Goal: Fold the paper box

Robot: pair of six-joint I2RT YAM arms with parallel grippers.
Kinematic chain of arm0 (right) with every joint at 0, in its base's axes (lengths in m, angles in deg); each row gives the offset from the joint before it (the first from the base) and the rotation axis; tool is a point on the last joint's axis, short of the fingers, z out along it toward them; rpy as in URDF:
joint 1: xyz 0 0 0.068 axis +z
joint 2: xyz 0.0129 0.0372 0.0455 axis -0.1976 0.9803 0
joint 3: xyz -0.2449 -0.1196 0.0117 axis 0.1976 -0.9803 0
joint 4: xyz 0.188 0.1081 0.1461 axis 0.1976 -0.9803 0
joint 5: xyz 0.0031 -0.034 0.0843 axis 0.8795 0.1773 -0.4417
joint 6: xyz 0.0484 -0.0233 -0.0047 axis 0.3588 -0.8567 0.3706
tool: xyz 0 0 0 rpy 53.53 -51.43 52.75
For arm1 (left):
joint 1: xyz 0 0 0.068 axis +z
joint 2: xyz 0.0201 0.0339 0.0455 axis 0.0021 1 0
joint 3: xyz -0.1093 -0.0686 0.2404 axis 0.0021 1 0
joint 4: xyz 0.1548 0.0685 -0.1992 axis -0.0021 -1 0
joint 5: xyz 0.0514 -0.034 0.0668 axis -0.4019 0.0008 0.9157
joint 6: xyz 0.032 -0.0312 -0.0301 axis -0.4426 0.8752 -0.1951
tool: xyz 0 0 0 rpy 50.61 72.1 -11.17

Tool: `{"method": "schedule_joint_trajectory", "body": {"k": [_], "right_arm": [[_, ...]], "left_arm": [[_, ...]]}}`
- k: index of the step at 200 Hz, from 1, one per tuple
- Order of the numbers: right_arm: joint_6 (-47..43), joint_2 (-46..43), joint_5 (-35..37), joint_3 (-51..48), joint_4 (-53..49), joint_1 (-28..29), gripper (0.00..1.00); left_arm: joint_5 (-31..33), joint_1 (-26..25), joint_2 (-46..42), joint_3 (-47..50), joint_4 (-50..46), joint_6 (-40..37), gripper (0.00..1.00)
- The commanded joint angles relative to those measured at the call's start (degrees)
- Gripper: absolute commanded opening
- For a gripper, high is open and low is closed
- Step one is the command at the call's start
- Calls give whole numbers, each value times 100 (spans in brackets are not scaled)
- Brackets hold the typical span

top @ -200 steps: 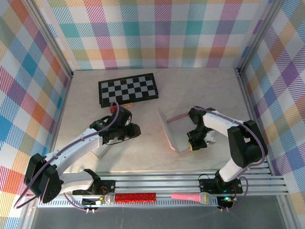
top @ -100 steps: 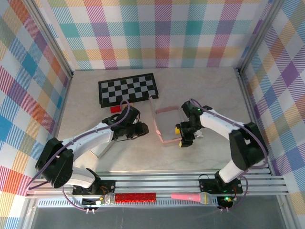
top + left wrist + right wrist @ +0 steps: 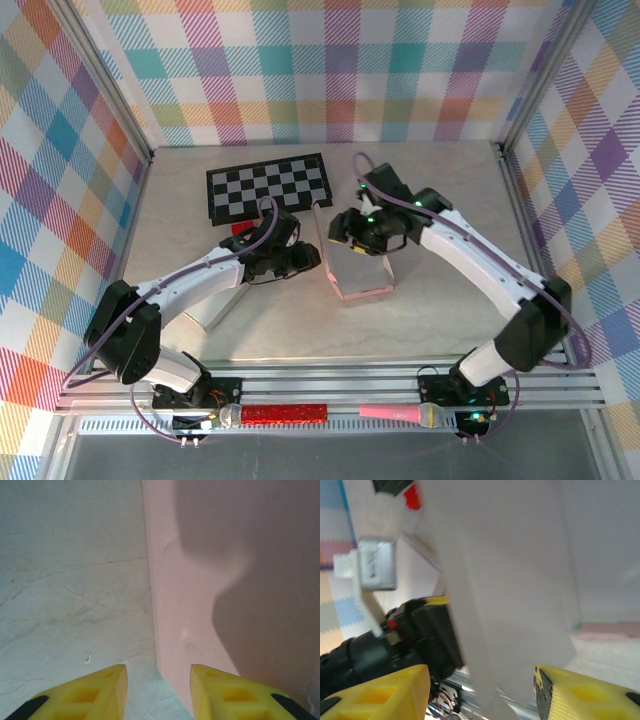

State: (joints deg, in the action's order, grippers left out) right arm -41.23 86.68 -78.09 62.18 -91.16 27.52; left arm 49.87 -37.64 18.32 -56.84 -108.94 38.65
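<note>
Top view: bright, even, sharp.
Left wrist: broad dark shadow on paper box [image 3: 260,580] beyond left end effector [image 3: 157,680].
Right wrist: close-up blurred.

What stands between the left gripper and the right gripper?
One upright side of the paper box separates left gripper and right gripper; the top view shows it.

The paper box [image 3: 357,268] stands near the table's [image 3: 450,190] middle. The checkerboard [image 3: 268,187] lies behind it to the left, toward the far edge. The left gripper [image 3: 306,258] is just left of the box — the right gripper [image 3: 347,231] at its far side.
</note>
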Motion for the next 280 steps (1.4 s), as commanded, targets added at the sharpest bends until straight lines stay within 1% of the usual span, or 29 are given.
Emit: {"method": "schedule_joint_trajectory", "body": {"k": [1,13,23,65,85,96,100,101,102,103,105,106,112,118,133,156,183,194,215,235,253,271,280], "right_arm": [[-1049,561,40,595,-631,219,55],[-1075,822,210,919,-791,299,55],[-1083,1012,208,1093,-839,318,54],[-1067,1618,396,1646,-1066,325,42],[-971,1800,435,1781,-990,327,31],[-857,1866,522,1853,-961,322,23],[-776,1886,586,1899,-940,327,18],[-776,1886,586,1899,-940,327,18],[-749,1891,618,1914,-932,327,15],[-749,1891,618,1914,-932,327,15],[-679,1896,662,1937,-926,326,11],[-679,1896,662,1937,-926,326,11],[-523,1880,816,1989,-909,326,4],[-342,1842,1001,2017,-886,327,0],[248,1683,1557,2030,-803,319,0],[1575,1489,2476,1958,-983,310,0],[3406,1452,3491,2098,-1557,310,0],[4298,1564,3722,2304,-1962,256,0],[5781,1964,3759,3003,-2813,85,0],[6680,2115,3276,3098,-2705,-179,0],[7262,2187,2896,3058,-2444,-368,0],[7636,2392,2598,3277,-2524,-484,0],[7713,2483,2542,3392,-2554,-507,5]], "left_arm": [[-50,-47,124,-185,137,16,37],[-57,-47,151,-206,163,25,37],[-44,-47,153,-225,156,22,37],[35,-47,43,-186,70,9,37],[85,-47,-33,-191,-39,-44,37],[135,-43,-85,-209,-143,-84,37],[165,-47,-111,-215,-186,-104,37],[167,-47,-120,-223,-195,-109,37],[177,-47,-128,-227,-209,-112,37],[190,-47,-137,-225,-224,-118,37],[212,-47,-150,-229,-251,-134,37],[221,-47,-157,-235,-259,-138,37],[273,-47,-206,-254,-332,-177,37],[329,-47,-260,-276,-416,-227,37],[428,-47,-376,-346,-646,-381,37],[577,-47,-602,-379,-1022,-642,37],[890,-47,-955,-353,-1483,-941,38],[931,-39,-1053,-335,-1638,-1038,38],[845,-39,-1136,-324,-1845,-1185,38],[720,-39,-1215,-298,-1943,-1245,38],[659,-39,-1266,-303,-2077,-1316,38],[600,-37,-1288,-313,-2209,-1454,38],[586,-30,-1280,-310,-2292,-1522,39]]}}
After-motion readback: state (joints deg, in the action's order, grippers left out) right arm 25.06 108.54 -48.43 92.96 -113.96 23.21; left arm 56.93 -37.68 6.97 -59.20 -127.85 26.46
